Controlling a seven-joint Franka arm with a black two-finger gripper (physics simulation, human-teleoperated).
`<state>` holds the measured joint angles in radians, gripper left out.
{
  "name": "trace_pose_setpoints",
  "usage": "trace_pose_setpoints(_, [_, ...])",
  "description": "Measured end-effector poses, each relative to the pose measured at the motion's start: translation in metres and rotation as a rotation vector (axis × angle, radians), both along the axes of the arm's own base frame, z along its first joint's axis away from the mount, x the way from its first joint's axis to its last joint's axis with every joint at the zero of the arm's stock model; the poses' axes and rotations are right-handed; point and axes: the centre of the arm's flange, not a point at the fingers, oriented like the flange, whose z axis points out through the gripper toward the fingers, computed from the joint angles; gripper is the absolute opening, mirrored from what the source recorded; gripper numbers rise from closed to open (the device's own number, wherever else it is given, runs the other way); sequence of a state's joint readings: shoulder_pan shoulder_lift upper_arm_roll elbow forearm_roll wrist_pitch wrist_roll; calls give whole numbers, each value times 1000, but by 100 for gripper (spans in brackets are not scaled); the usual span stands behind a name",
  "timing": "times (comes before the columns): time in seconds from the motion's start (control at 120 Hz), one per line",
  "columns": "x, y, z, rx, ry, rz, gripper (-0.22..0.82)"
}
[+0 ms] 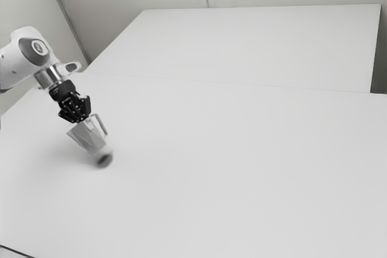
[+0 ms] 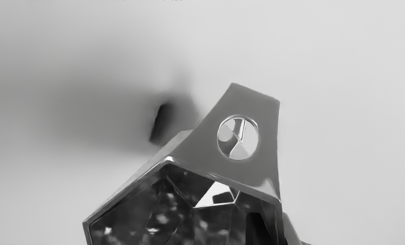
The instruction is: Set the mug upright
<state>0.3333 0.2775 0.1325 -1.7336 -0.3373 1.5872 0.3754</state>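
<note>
the mug (image 1: 87, 137) slants just below the gripper (image 1: 79, 117), mouth toward it; i can't tell the gripper's opening or any hold

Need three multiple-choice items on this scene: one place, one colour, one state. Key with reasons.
1. In the exterior view, where is the mug?
A) far right corner
B) just below the tool
C) behind the arm's base

2. What colour is the tool?
A) black
B) orange
C) green

3. How does the mug sit?
A) upright
B) fully upside down
C) tilted

Key:
1 B: the exterior view puts it right under the tool's lower end.
2 A: the tool reads black against the pale arm.
3 C: its body slants in the exterior view.
</note>
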Motion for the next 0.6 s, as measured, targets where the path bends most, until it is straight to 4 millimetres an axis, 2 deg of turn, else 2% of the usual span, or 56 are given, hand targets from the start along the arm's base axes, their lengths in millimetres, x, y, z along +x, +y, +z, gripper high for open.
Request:
trace_pose_setpoints(0.1, [-3, -44, 5, 118, -37, -65, -18])
trace_pose_setpoints(0.167, [-4, -63, 4, 188, -71, -89, -18])
trace_pose_setpoints(0.3, [2, -89, 9, 302, -139, -114, -18])
trace_pose_setpoints(0.6, [9, -128, -6, 391, -199, -62, -18])
